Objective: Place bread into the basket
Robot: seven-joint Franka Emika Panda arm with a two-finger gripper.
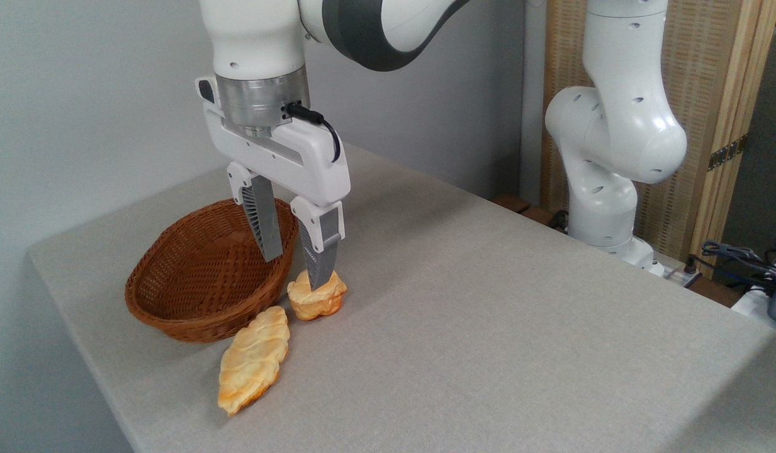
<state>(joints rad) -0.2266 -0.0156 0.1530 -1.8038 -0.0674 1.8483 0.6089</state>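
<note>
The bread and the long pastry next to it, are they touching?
Cannot tell. The camera shows the bread right beside the long pastry's upper end, with no plain gap or contact.

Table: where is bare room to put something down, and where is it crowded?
Free: the wide table surface between the bread and the arm's base, and the near right part. Crowded: the left, where basket, long pastry, bread and hand cluster.

A long ridged pastry lies on the grey table.
</note>
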